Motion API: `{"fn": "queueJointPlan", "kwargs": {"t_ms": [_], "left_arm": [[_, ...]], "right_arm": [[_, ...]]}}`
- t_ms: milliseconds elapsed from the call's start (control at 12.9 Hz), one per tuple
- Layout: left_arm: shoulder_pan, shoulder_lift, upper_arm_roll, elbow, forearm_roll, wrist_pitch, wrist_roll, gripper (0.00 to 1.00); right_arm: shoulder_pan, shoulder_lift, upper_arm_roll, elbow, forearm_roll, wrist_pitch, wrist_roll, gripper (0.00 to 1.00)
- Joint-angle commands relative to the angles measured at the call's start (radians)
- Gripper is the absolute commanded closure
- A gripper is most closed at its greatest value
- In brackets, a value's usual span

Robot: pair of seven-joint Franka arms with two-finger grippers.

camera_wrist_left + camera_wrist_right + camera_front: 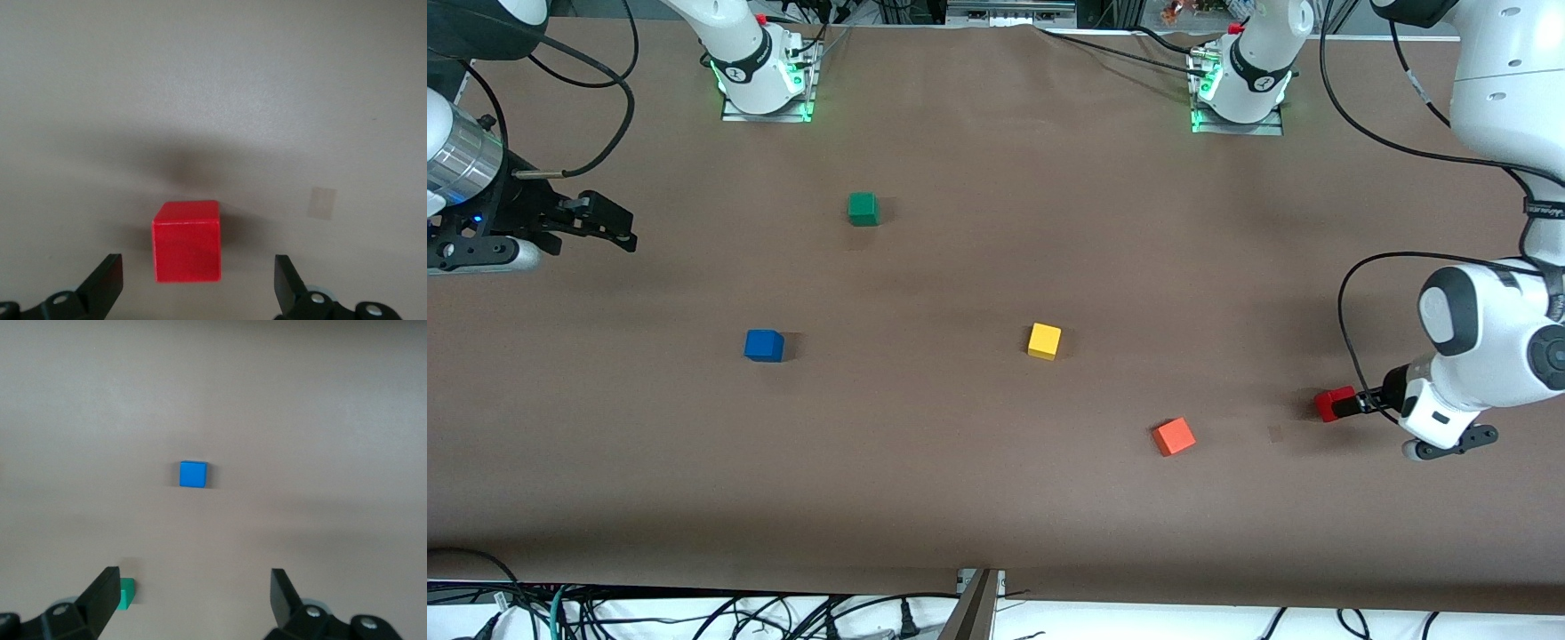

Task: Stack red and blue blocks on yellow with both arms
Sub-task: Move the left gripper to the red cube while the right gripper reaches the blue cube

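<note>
Orange cube (1174, 436) lies nearest the front camera, alone on the brown table (978, 498), toward the left arm's end. Slightly farther from the camera, at that same end, sits the red block (1334, 404) on the table; the left gripper (1356, 404) is still above it, and in the left wrist view the red block (187, 241) stands between the wide-spread fingers (103, 283), with a clear gap on each side, so nothing is gripped. Farther again, near the table's middle, rests the yellow block (1044, 340), well apart from the others. About level with it, toward the right arm's end, is the blue block (764, 345), untouched. The right gripper (609, 227) hangs in the air over the table's edge at the right arm's end, fingers (100, 600) spread wide and empty; its wrist view shows the blue block (193, 474) far below. Farthest from the camera lies the green cube (863, 209), nearer the right arm's base.
</note>
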Motion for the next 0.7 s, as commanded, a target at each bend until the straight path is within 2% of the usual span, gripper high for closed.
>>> {"fn": "queueJointPlan", "kwargs": {"t_ms": [0, 310, 387, 542, 619], "left_arm": [[0.013, 0.027, -0.003, -0.042, 0.001, 0.081, -0.011, 0.0], [0.015, 0.031, -0.003, -0.092, 0.001, 0.155, -0.011, 0.0], [0.015, 0.03, -0.003, -0.092, 0.001, 0.155, -0.011, 0.1], [0.01, 0.027, -0.005, -0.092, 0.003, 0.14, -0.002, 0.8], [0.012, 0.024, -0.006, -0.092, 0.001, 0.138, -0.011, 1.0]], "right_arm": [[-0.006, 0.001, 0.002, 0.015, 0.0, -0.015, 0.004, 0.01], [-0.006, 0.001, 0.002, 0.015, 0.0, -0.015, 0.004, 0.01], [-0.006, 0.001, 0.002, 0.015, 0.0, -0.015, 0.004, 0.01], [-0.006, 0.001, 0.002, 0.015, 0.0, -0.015, 0.004, 0.01], [-0.006, 0.001, 0.002, 0.015, 0.0, -0.015, 0.004, 0.01]]}}
